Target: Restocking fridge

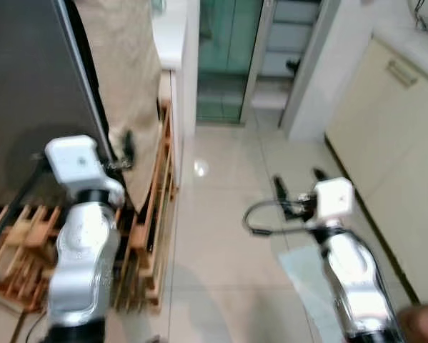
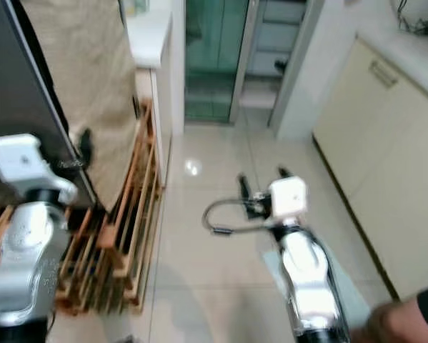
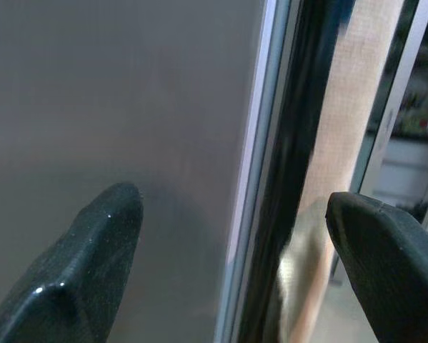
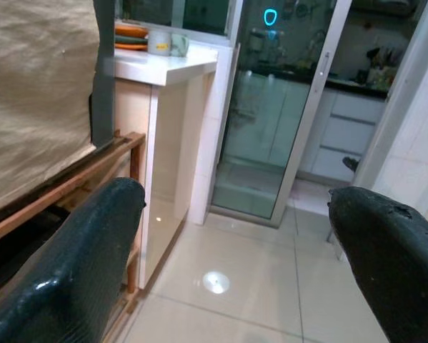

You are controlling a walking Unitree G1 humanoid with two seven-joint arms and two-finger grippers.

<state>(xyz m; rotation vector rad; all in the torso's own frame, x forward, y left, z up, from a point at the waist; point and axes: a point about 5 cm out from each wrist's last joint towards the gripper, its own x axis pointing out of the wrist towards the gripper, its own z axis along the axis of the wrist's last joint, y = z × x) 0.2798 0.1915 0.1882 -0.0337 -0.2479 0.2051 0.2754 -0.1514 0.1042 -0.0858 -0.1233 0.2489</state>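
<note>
Left eye view: at left of frame, the left end effector (image 1: 121, 153) reaches toward the edge of the dark fridge door (image 1: 28, 93), above a wooden rack (image 1: 146, 236); at lower centre-right, the right end effector (image 1: 297, 184) hangs over the pale tiled floor (image 1: 221, 214), carrying nothing.

Right eye view: the same scene, with cream cabinets (image 2: 371, 143) at right.

Left wrist view: fingers (image 3: 99, 243) spread wide, released, straddling the door's silver edge strip (image 3: 253, 179). The likely risk is a finger sliding off the smooth panel, or snagging the beige cloth (image 3: 342, 143) beside it.

Right wrist view: fingers (image 4: 92, 257) parted and empty (glass door (image 4: 271, 107) ahead). No legible writing anywhere; only a small blue glowing ring.
</note>
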